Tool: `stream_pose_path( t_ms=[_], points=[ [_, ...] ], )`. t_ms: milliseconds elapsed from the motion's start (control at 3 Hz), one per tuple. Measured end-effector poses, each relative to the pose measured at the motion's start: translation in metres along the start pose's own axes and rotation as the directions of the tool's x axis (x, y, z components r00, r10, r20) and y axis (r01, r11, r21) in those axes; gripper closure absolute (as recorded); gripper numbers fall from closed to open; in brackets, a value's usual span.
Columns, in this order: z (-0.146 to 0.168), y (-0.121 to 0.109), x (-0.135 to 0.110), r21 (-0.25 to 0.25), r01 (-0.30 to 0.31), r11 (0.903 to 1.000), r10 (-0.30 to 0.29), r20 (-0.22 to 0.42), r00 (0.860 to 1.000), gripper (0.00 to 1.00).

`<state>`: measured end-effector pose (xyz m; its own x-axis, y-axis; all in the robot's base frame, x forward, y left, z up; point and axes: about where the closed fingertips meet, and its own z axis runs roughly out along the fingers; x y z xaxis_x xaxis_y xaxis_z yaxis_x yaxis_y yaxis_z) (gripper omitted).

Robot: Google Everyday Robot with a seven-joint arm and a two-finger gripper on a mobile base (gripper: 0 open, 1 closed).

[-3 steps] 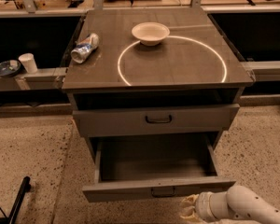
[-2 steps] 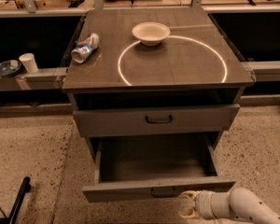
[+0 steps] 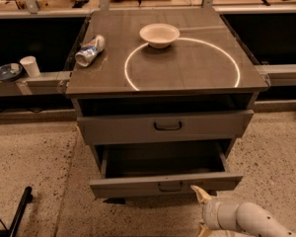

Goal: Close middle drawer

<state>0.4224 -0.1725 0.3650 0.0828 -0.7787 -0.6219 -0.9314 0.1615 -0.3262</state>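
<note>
The single camera view shows the middle drawer (image 3: 128,186) pulled well out of the cabinet (image 3: 89,127), beneath the worktop (image 3: 187,68). Its low front panel carries a small dark handle (image 3: 170,186) at the centre. The tool (image 3: 201,212) sits low at the right, just in front of the panel's right half, its two tips spread apart and holding nothing. To close the drawer well, it should probably meet the panel flat near the handle and push straight in. A push far off centre could skew the tray on its runners.

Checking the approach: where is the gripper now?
Bottom right of the camera view, the gripper sits in front of the middle drawer, right of its handle.
</note>
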Motion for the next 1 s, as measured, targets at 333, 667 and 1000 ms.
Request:
stream_pose_path(
  t_ms=[333, 667, 1000],
  points=[
    [0.023, -0.022, 0.002, -0.024, -0.102, 0.9945, 0.102, 0.010, 0.995, 0.02],
    [0.016, -0.014, -0.005, -0.052, -0.075, 0.9959, 0.076, 0.034, 0.997, 0.25],
    [0.012, -0.018, -0.009, -0.070, -0.055, 0.9960, 0.062, 0.096, 0.993, 0.48]
  ],
)
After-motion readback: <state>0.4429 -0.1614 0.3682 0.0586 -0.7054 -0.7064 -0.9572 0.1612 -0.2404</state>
